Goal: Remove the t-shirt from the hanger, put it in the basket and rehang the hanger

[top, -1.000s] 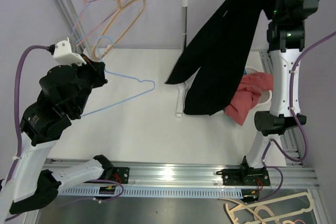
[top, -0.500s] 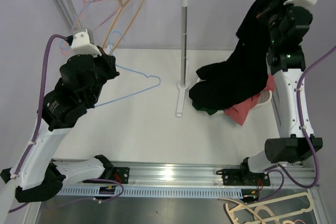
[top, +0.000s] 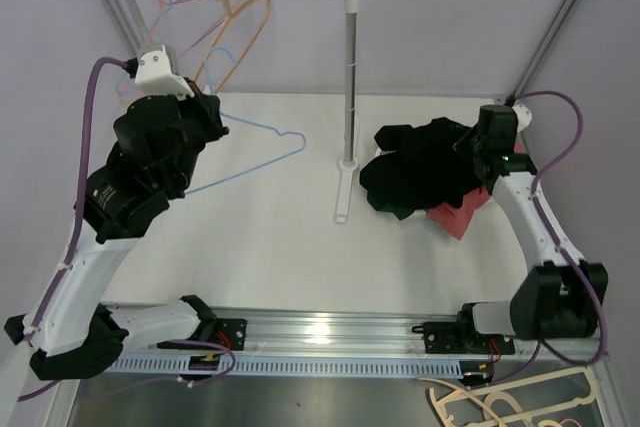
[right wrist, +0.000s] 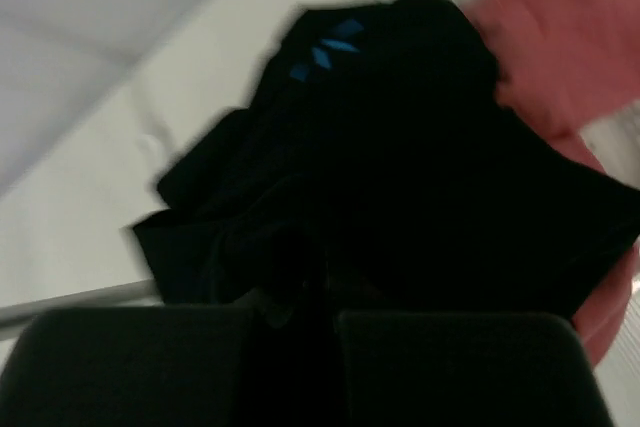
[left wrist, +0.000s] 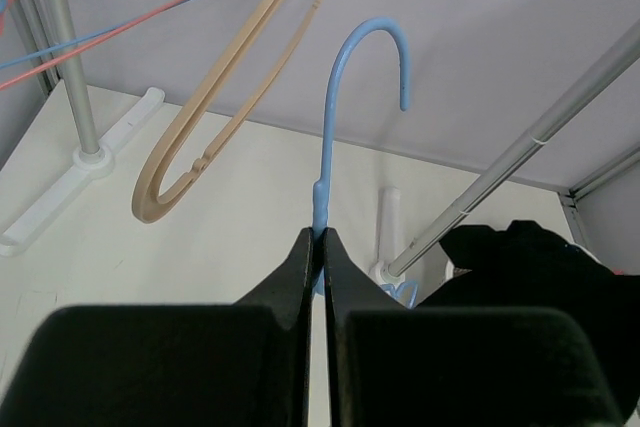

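Note:
The black t-shirt (top: 420,169) lies in a heap on the white basket of clothes at the right, off the hanger, partly over a red garment (top: 455,217). My right gripper (top: 472,152) is low at the heap's right edge. In the right wrist view the gripper (right wrist: 325,292) is shut on the black t-shirt (right wrist: 400,147), with dark cloth between the fingers. My left gripper (top: 213,117) is shut on the neck of the bare blue wire hanger (top: 265,152) and holds it in the air at the left. In the left wrist view the hanger's hook (left wrist: 368,57) points up above the left gripper (left wrist: 320,239).
A clothes rack stands at the back, its upright pole (top: 348,77) mid-table on a white foot (top: 343,192). A tan hanger (top: 240,32) and thin pink and blue hangers hang on its bar. Beige hangers (top: 510,402) lie below the front rail.
My right arm has come down from high up, and the black t-shirt has dropped from hanging into a heap on the basket of clothes. My left arm has lifted the blue hanger slightly toward the rack.

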You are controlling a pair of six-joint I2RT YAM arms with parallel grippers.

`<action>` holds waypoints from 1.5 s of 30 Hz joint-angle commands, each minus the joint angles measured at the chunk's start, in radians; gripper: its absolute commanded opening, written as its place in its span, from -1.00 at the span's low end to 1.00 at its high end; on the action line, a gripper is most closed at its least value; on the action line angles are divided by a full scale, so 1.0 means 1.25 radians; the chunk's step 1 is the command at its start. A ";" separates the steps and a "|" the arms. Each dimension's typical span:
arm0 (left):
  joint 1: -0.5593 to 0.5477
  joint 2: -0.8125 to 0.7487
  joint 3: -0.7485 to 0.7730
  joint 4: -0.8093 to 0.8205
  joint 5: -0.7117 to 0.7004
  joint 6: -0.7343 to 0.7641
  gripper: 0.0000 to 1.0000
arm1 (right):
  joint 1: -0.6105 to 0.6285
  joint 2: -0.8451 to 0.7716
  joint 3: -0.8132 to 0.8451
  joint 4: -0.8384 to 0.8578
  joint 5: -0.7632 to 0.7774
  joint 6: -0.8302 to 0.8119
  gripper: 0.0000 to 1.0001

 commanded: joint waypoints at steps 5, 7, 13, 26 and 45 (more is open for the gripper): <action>0.000 0.062 0.087 0.072 -0.016 0.040 -0.99 | 0.052 0.301 0.053 -0.191 0.054 0.030 -1.00; 0.009 0.106 0.133 0.070 -0.014 0.057 -0.99 | 0.085 0.340 0.012 -0.163 0.039 0.047 -1.00; 0.055 0.166 0.176 0.148 0.045 0.086 -0.99 | 0.085 0.330 -0.145 -0.026 -0.061 0.084 -1.00; 0.058 0.246 0.231 0.256 0.004 0.160 -0.99 | 0.089 0.026 0.049 -0.194 0.113 -0.030 -1.00; 0.038 0.422 0.321 0.535 -0.097 0.360 -0.99 | 0.077 0.001 0.029 -0.187 0.100 -0.091 0.07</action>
